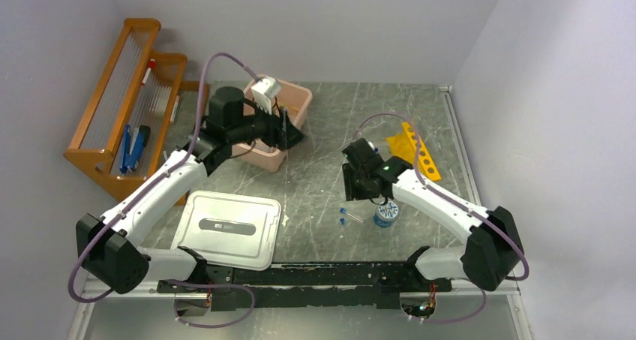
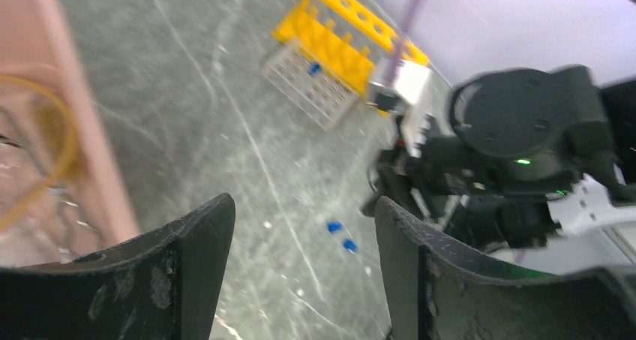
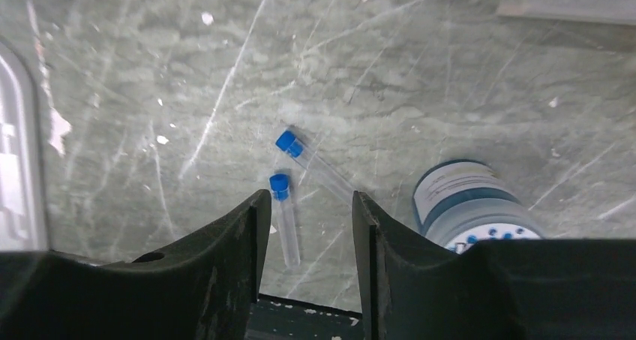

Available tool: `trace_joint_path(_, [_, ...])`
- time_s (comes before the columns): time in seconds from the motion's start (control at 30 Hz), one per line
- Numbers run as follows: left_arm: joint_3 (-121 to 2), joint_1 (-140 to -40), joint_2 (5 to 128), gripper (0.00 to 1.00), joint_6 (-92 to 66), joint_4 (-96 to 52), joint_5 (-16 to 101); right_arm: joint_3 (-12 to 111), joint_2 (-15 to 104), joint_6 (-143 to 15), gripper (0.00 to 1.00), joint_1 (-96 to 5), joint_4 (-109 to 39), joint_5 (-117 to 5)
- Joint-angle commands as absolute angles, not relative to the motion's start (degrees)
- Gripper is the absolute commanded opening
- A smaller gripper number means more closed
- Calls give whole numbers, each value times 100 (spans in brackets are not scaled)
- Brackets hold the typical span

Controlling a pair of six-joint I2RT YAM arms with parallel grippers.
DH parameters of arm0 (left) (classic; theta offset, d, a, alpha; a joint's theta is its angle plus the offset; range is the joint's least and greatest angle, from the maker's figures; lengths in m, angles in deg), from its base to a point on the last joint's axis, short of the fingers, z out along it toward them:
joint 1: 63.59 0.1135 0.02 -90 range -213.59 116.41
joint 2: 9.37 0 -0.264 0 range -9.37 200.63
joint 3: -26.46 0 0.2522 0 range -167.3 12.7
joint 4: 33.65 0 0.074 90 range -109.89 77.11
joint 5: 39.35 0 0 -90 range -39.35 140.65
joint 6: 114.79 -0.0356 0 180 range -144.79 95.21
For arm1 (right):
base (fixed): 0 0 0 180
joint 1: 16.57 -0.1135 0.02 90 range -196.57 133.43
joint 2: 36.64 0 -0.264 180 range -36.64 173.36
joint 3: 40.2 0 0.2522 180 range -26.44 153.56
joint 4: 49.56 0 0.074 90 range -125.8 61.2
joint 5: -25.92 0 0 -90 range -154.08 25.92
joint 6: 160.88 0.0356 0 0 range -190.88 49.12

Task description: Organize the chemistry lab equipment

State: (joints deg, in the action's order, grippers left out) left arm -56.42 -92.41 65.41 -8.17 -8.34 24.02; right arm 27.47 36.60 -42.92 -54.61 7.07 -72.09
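Two tiny blue-capped vials (image 3: 288,146) lie side by side on the grey table, just ahead of my right gripper (image 3: 309,197), which is open and empty and hovers over them; one vial (image 3: 283,216) reaches between its fingers. In the top view the vials (image 1: 343,216) sit below the right gripper (image 1: 358,190). The yellow tube rack (image 1: 416,151) lies behind the right arm, with a clear grid rack (image 2: 311,85) beside it. My left gripper (image 2: 304,205) is open and empty by the pink tub (image 1: 274,130). A tan tube loop (image 2: 52,152) shows blurred inside the tub.
A blue-and-white jar (image 1: 387,214) stands right of the vials and close to the right finger (image 3: 469,201). The white lid (image 1: 229,227) lies front left. The orange wooden rack (image 1: 127,115) stands at the back left. Walls close the back and right.
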Motion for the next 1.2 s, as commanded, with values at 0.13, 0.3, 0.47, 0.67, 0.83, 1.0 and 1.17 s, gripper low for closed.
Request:
trace_joint_path(0.13, [-5093, -10528, 6461, 67, -539, -820, 3142, 2602, 4599, -4209, 49, -6057, 676, -7586])
trace_joint_path(0.3, [-4978, -10706, 6394, 66, -451, -833, 3782, 2612, 5077, -4300, 51, -6091, 726, -7639])
trace_joint_path(0.47, [-5137, -10711, 6184, 64, -580, -532, 5044, 2543, 5456, -4369, 46, -6094, 550, -7454])
trace_joint_path(0.67, [-5188, -10715, 6143, 64, -677, -576, 5191, 2419, 5684, -4480, 40, -6095, 116, -7282])
trace_joint_path(0.83, [-5077, -10717, 6114, 63, -517, -696, 5126, 2396, 5911, -4787, 36, -6094, -235, -7413])
trace_joint_path(1.0, [-4984, -10714, 6086, 63, -379, -754, 5118, 2598, 6182, -4867, 24, -6068, -406, -7650])
trace_joint_path(1.17, [-4881, -10717, 6050, 66, -175, -818, 5026, 2902, 6250, -4895, 16, -6068, -421, -8184])
